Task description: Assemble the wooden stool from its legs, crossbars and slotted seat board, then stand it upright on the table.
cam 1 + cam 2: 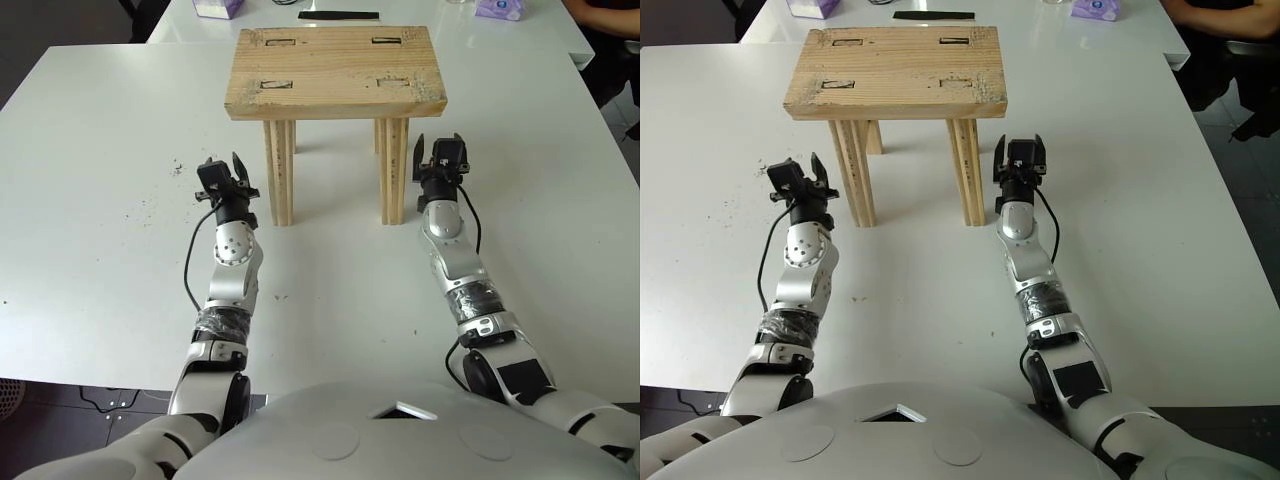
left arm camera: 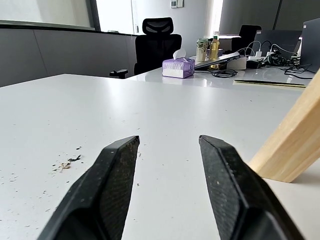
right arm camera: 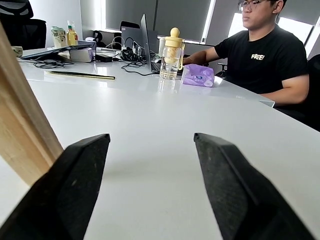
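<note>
The wooden stool (image 1: 336,72) stands upright on the white table (image 1: 100,150), its slotted seat board on top and its legs (image 1: 279,172) planted on the surface. My left gripper (image 1: 225,170) rests open just left of the front left leg, holding nothing. To the right of the front right leg (image 1: 394,170), my right gripper (image 1: 440,150) is open and empty too. A slanted leg edge (image 2: 292,145) shows in the left wrist view beside the open fingers (image 2: 100,190), and another leg edge (image 3: 22,130) in the right wrist view.
Wood crumbs (image 1: 150,205) lie scattered on the table left of my left gripper. Tissue packs (image 1: 218,8) (image 1: 498,9) and a black strip (image 1: 338,15) sit on the far table. A bottle (image 3: 171,54) and a laptop stand there as well.
</note>
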